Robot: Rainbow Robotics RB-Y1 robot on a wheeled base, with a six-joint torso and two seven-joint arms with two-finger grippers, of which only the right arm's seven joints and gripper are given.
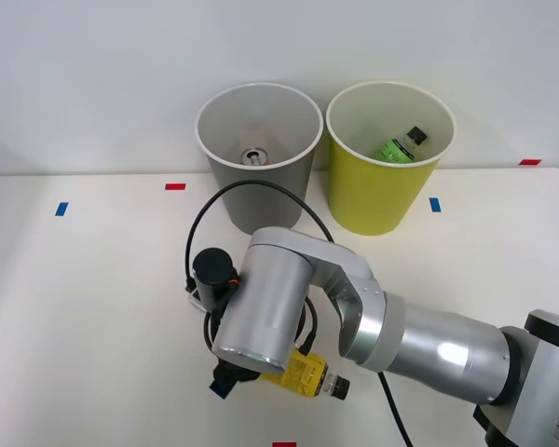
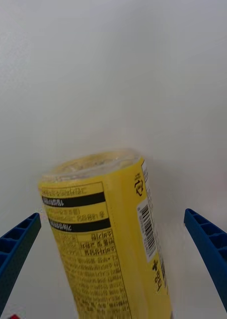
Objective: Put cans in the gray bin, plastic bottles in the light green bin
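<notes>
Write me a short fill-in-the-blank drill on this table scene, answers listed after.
1. The can sits inside the ____ bin.
2. The green-labelled bottle lies in the ____ bin.
3. The yellow bottle lies on the table between the right gripper's ____ fingers.

Answers: gray; light green; open

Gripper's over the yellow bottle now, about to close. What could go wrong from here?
The right gripper is open, fingers clear on both sides of the yellow-wrapped bottle. It lies on its side on the table, so it may roll or slip as they close. The gray bin, holding a can, touches the light green bin: don't mix them up.
</notes>
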